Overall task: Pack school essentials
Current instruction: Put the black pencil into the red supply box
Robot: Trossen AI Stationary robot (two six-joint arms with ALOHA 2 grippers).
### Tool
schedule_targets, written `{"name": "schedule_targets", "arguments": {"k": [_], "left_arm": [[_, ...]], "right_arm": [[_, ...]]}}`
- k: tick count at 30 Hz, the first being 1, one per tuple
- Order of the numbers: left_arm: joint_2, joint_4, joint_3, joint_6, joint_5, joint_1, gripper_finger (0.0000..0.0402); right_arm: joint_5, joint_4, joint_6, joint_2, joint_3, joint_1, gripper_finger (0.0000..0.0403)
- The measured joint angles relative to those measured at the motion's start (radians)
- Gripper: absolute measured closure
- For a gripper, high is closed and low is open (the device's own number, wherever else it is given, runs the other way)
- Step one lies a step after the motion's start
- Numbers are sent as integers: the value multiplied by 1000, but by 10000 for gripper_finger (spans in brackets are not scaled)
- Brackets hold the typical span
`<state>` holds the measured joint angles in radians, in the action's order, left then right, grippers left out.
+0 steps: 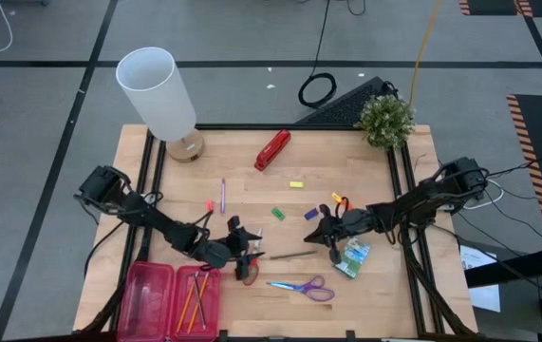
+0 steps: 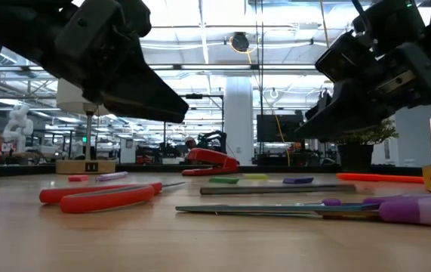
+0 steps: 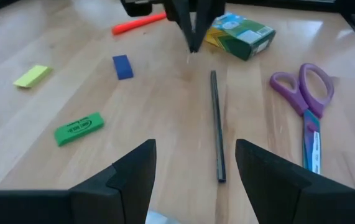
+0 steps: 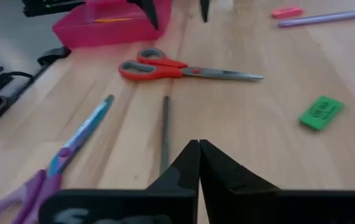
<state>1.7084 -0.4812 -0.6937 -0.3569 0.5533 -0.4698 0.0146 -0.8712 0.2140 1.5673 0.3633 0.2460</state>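
One camera looks straight down, one skims the tabletop; both wrist cameras closely share the thin dark pen (image 3: pixel 216 124).

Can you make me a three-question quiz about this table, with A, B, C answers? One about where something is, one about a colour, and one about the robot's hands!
1. Where do the orange pencils lie?
A. In the pink box
B. Beside the plant
C. Under the lamp

2. What colour are the handles of the scissors nearest the table's front edge?
A. Red
B. Purple
C. Green

3. How is the left end effector?
A. Shut on a pen
B. Shut on nothing
C. Open

Answers: 1 A, the high view shows them inside the box. 2 B, purple loops show in the high view. 3 C, its wrist view shows a wide gap between the fingers, holding nothing.
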Motion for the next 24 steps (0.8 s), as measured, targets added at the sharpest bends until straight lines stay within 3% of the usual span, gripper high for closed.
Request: {"name": "schedule_targets", "arguments": {"k": [3,7,13,18,24], "left_arm": [[0,5,0,-3,-3,0,178],[0,4,0,-3,-3,0,178],[0,-1,0,-4,-3,-7,178],[0,-3,0,-2,-4,-19,178],[0,-17,0,9,-4,-19,178]], "right_arm": [[28,146,-3,0,87,50,377],[134,360,-61,45,236,119,317],[165,323,-106,164,331,123,248],[105,300,-95,262,348,84,255],[42,296,-94,334,349,50,301]]}}
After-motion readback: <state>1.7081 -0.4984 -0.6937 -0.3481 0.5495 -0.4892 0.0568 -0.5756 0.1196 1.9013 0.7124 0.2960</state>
